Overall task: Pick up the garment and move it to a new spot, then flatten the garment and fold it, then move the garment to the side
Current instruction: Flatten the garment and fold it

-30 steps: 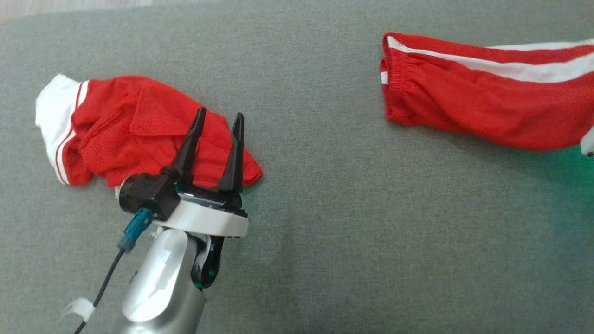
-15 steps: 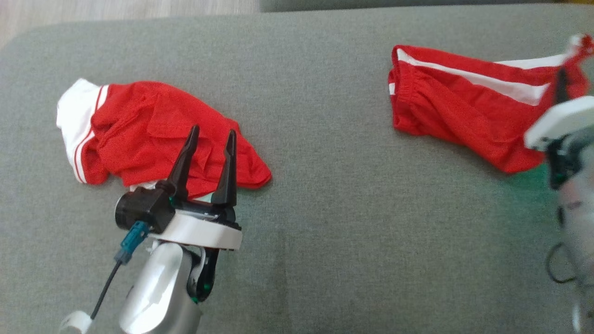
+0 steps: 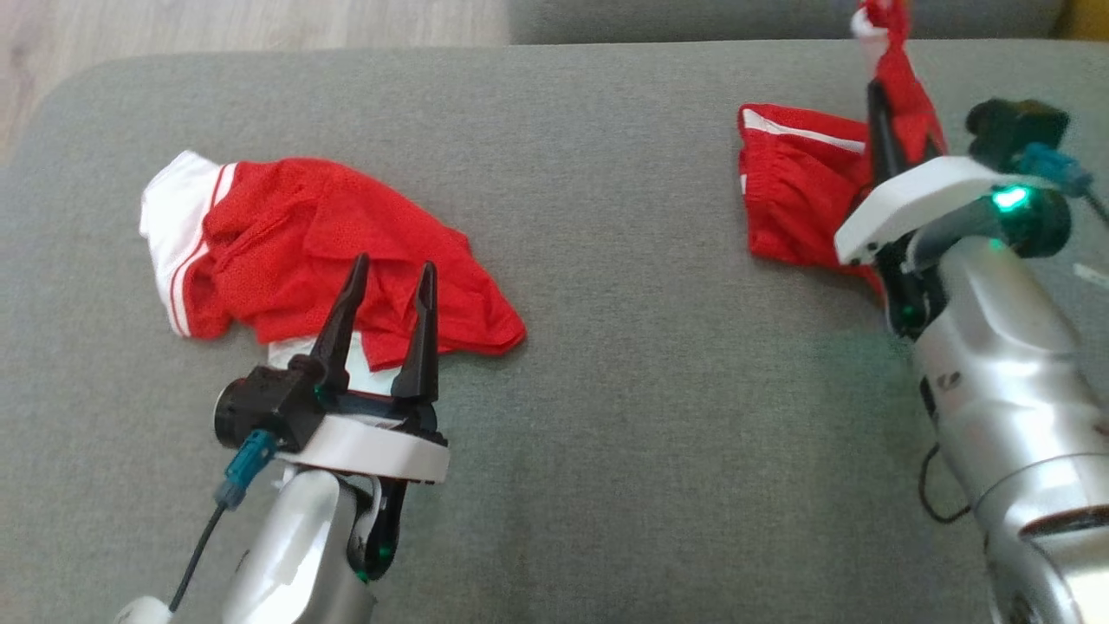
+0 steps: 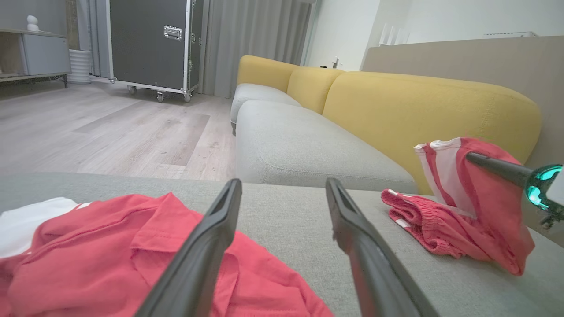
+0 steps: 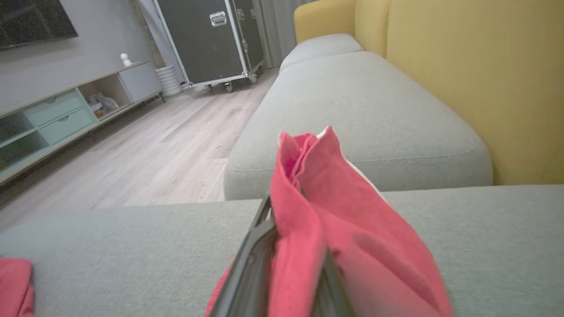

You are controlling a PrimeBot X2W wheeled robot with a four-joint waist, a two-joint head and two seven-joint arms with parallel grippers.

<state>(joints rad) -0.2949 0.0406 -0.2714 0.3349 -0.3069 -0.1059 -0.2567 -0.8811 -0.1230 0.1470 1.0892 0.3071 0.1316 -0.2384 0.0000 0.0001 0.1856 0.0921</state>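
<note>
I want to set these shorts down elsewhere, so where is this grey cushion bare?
The grey cushion is bare in the middle, between the red shirt and the red shorts, down to the near side. Crowded: left, around the shirt and open left claw; right, where the right claw grips the shorts.

Bare cushion (image 3: pixel 624 347) between shirt (image 3: pixel 329 243) and shorts (image 3: pixel 793 199): free passage; yellow backrest (image 4: pixel 418 110) behind shorts.

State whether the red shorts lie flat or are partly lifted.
Partly lifted: the right gripper, shut on one end, holds the red shorts up; the rest lies bunched.
</note>
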